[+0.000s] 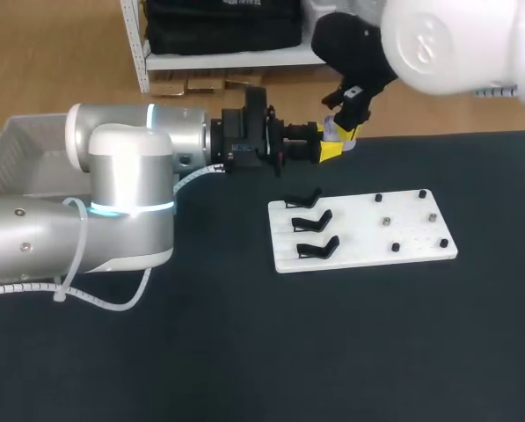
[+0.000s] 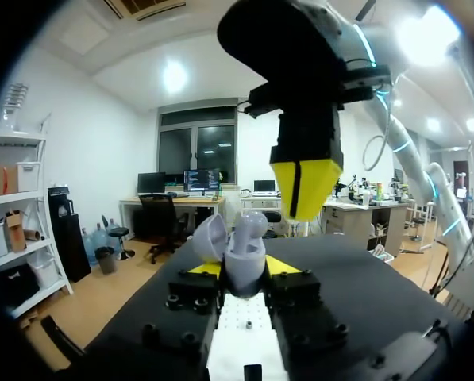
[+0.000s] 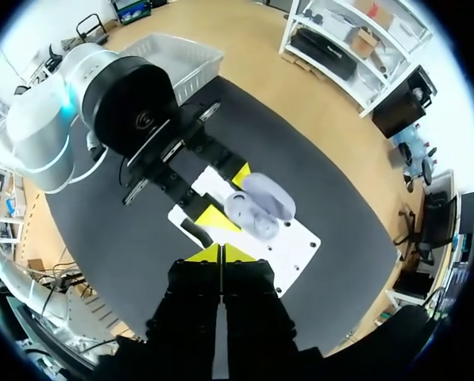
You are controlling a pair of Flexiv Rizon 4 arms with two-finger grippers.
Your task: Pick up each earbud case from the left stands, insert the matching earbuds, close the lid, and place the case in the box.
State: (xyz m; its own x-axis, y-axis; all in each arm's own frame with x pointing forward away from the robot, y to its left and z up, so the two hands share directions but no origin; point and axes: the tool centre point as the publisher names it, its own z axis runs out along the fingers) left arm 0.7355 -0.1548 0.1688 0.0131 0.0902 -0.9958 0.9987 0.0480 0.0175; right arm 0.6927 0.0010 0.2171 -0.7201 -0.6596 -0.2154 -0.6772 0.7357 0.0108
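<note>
nearest the head camera, the dark table (image 1: 244,352) carries a white board (image 1: 363,255). three black stands (image 1: 313,220) sit in a column on the board's left half. small dark pieces (image 1: 396,248) are scattered over its right half.

beyond the board, toward the table's far edge, the left arm comes in level from the left. the left gripper (image 2: 246,274) is clamped on a lavender earbud case (image 2: 243,252), one yellow tip on each side of the body. the case is held clear above the table, lid (image 2: 208,238) hinged open and leaning back. an earbud (image 2: 252,225) of the same colour stands in the body.

directly over the open case hangs the right gripper (image 3: 221,254), pointing down from the right arm at the far right. its two yellow tips are pressed together with no gap and nothing seen between them. from the left wrist view the tips end just beside the earbud; contact cannot be confirmed at this angle.

farthest left, at the table's far corner, stands the white mesh box (image 1: 16,145).
</note>
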